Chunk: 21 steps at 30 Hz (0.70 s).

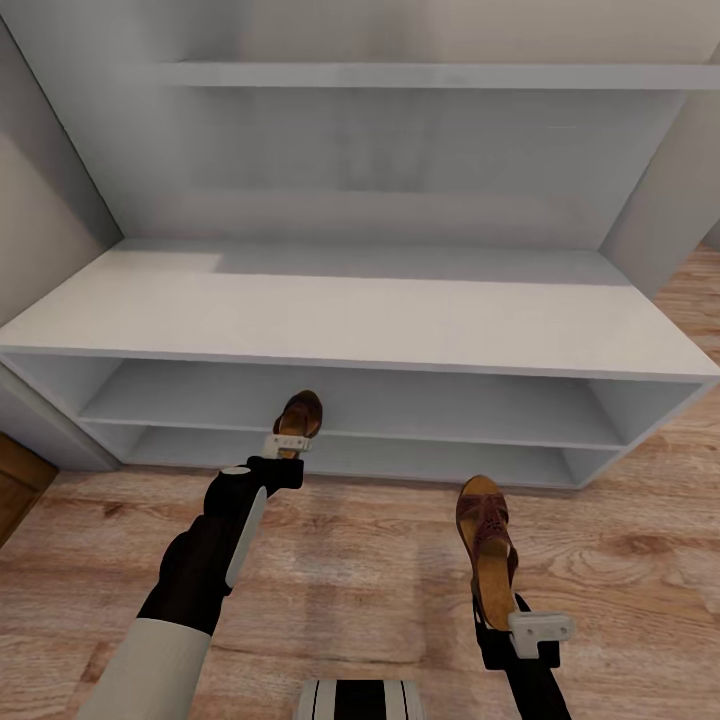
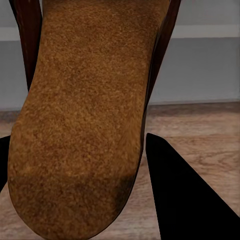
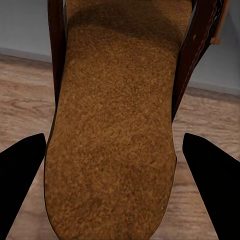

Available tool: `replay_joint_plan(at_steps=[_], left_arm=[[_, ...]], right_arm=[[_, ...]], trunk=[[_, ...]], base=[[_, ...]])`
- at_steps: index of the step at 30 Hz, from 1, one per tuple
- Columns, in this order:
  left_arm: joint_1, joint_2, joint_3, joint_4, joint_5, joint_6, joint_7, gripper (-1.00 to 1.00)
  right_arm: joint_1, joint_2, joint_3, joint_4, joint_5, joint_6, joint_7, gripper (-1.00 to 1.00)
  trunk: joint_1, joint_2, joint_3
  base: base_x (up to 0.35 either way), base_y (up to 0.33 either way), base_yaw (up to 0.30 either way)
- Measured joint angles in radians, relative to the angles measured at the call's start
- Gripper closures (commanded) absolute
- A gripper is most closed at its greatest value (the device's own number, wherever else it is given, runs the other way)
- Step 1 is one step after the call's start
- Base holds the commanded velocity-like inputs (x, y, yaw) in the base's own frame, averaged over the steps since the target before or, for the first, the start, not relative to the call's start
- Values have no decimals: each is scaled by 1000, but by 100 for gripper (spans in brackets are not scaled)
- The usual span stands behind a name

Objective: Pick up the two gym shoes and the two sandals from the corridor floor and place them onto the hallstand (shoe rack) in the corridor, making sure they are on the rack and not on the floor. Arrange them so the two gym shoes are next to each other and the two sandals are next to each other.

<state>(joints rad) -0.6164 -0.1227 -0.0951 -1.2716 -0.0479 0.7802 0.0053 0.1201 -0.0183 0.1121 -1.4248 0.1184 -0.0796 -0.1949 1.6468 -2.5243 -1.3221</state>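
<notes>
Nearest you, your right gripper (image 1: pixel 497 622) holds a sandal (image 1: pixel 488 545) by its heel end. The shoe's long axis runs straight out ahead from the jaws, toe toward the rack (image 1: pixel 340 320), and the sandal hangs over the floor (image 1: pixel 620 540) well short of the rack's front edge. In the right wrist view the tan footbed (image 3: pixel 115 130) runs between the two dark fingers (image 3: pixel 212 175); they sit a little off its sides there, so judge the grip by the head view, where the shoe is plainly carried.

Farther out, your left gripper (image 1: pixel 287 447) holds the other sandal (image 1: pixel 299 414) the same way, heel in the jaws, toe forward. This one is already at the mouth of the lower tiers (image 1: pixel 350 400), below the thick top. The left wrist view shows its footbed (image 2: pixel 85 125) with one finger (image 2: pixel 185 200) just beside it and the rack's grey interior beyond.

So the left arm is the nearer one to the rack, and its sandal points straight into the opening: a short push along that axis should seat it on a tier. I'd judge the right arm needs a longer reach forward, and a drift toward the left sandal, so the pair ends up side by side.

No gym shoes are in sight; the rack's top and tiers look bare.
</notes>
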Motion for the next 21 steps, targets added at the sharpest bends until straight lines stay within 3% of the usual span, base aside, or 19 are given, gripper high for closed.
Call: replay_joint_plan(at_steps=[21], left_arm=[[0, 1, 1, 24, -2, -16, -1, 100]], right_arm=[[1, 0, 0, -1, 0, 0, 0, 100]], trunk=[[0, 0, 0]], base=[[0, 0, 0]])
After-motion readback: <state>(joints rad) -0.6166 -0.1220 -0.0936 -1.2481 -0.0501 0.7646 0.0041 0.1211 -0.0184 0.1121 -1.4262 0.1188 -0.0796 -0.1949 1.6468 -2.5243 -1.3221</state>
